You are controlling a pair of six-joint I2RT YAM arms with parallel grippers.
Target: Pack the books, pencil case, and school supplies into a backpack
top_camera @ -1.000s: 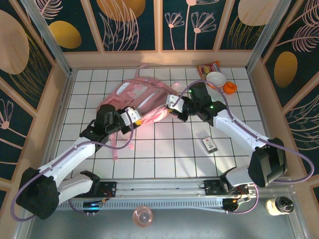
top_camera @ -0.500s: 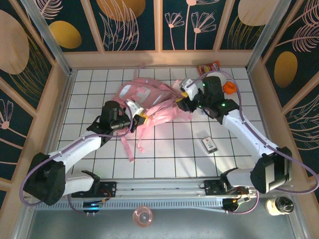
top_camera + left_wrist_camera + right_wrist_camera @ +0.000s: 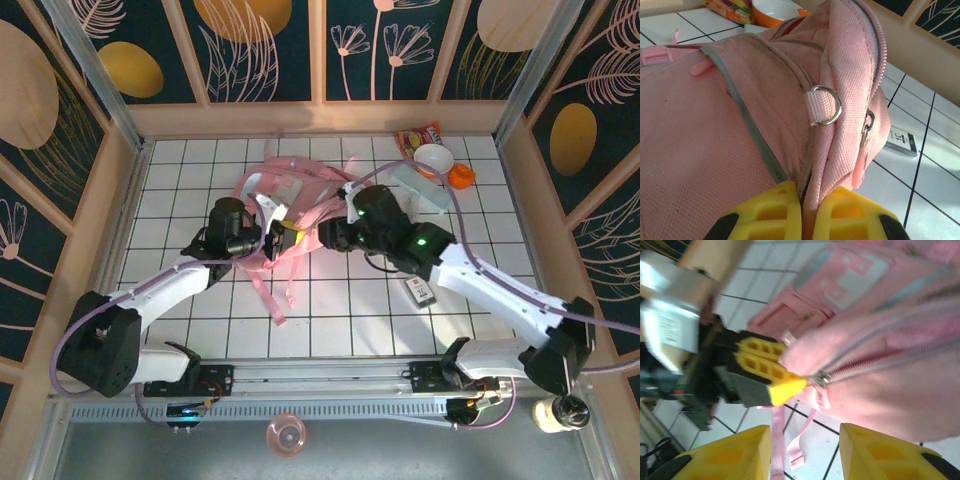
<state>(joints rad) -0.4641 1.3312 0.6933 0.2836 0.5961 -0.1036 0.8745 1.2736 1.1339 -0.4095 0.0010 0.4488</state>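
Two grippers meet at the large soft pink fabric backpack [image 3: 290, 190], which lies heaped mid-table on the white tiled table [image 3: 180, 170], nearer its far edge. Left gripper [image 3: 807, 205]: yellow fingers [image 3: 765, 212] pressed together, pinching the bag's cloth beside the zip edge. Right gripper [image 3: 805, 450]: jaws apart, holding nothing, just beside the bag's metal zip pull [image 3: 822, 379]. Small light rectangular item with dark print: flat on the table toward its right edge, apart from the bag.
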